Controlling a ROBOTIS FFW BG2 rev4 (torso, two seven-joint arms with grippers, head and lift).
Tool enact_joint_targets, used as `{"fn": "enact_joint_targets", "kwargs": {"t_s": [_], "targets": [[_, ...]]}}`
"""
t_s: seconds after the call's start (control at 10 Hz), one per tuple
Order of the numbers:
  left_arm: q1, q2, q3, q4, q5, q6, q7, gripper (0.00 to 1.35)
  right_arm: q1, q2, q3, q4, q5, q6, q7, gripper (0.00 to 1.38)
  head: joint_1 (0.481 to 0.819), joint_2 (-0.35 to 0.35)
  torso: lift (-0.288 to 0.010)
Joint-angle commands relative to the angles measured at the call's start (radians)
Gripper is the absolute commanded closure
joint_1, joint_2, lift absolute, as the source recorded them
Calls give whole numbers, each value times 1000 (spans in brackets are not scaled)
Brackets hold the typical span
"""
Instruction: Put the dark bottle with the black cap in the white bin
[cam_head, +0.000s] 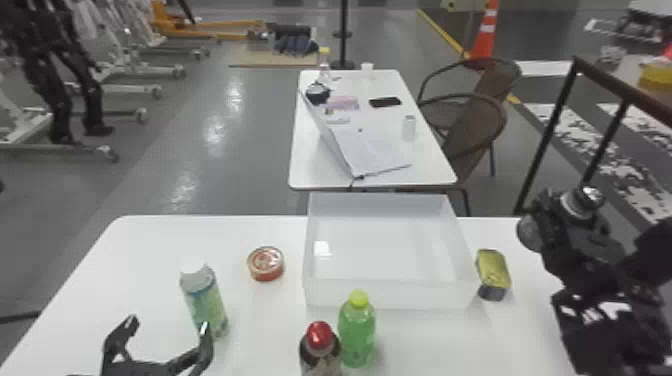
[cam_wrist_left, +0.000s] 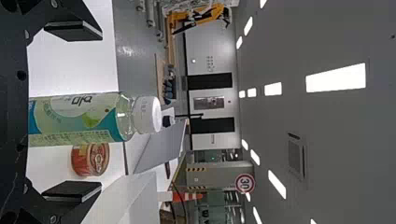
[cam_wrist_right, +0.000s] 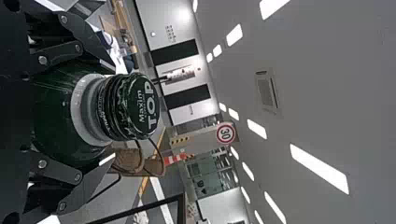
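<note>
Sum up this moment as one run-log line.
Right claw: holding dark bottle | Bottle: right of white bin | Left claw: open

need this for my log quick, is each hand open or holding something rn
Left hand: open, holding nothing.
Right hand: closed on the dark bottle.

A white table carries everything here. Just ahead of the left gripper stands a white-capped bottle; a round red tin lies beyond, to that gripper's right. Farther right, between both grippers, sits the white bin, with a green bottle and a red-capped bottle nearer the robot. A yellow-topped tin rests left of the right gripper
</note>
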Motion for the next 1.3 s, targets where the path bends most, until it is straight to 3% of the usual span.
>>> {"fn": "enact_joint_targets", "kwargs": {"t_s": [0.0, 0.4, 0.6, 0.8, 1.2], "targets": [[-1, -3, -3, 2, 3, 1, 1, 167, -69, 16, 26, 83, 0, -19, 10, 901, 549, 0, -100], [-3, -3, -2, 9, 5, -1, 0, 167, -239, 25, 104, 341, -66, -56, 116, 901, 549, 0, -100], [-3, -3, -2, 12, 6, -1, 0, 167, -271, 50, 132, 407, -111, -57, 151, 901, 549, 0, -100], [-6, -3, -2, 18, 6, -2, -2, 167, -274, 67, 139, 398, -140, 27, 151, 901, 549, 0, -100], [-13, -3, -3, 30, 11, -8, -5, 167, -273, 70, 139, 410, -123, 125, 150, 901, 549, 0, -100]]}}
